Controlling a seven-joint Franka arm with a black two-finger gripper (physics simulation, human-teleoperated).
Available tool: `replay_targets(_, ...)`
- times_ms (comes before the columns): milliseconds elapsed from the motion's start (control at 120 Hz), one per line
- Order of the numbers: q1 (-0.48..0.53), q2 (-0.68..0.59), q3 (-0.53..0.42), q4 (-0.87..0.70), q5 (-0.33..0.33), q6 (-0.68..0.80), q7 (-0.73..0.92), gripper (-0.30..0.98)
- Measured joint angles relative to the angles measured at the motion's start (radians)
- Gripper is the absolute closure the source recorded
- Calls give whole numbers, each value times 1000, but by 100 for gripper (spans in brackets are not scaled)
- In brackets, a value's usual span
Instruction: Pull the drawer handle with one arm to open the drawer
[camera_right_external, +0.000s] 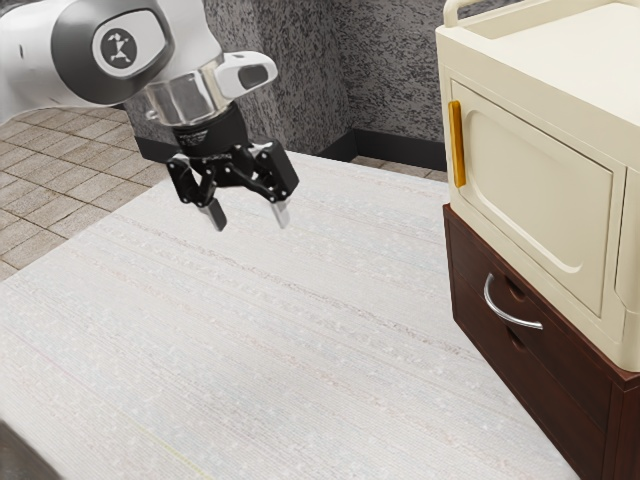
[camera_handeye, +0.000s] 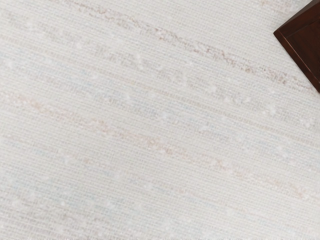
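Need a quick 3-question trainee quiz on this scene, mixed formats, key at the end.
1. Short answer: in the exterior view, is the gripper open or shut?
2. Multiple choice: what colour is the upright handle on the door of the cream cabinet?
a) blue
b) yellow
c) green
3. True or false: the curved metal handle is on the front of the dark brown drawer unit, below the cream cabinet.

Key: 1. open; 2. b; 3. true
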Motion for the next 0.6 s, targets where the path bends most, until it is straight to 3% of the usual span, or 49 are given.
replay_targets(200,-15,-5,0,6,0,-2,-18,0)
replay_targets(383,27,-97,-38,210,0,-90,-67,0)
replay_targets(600,-2,-131,-60,163,-55,-184,-200,0)
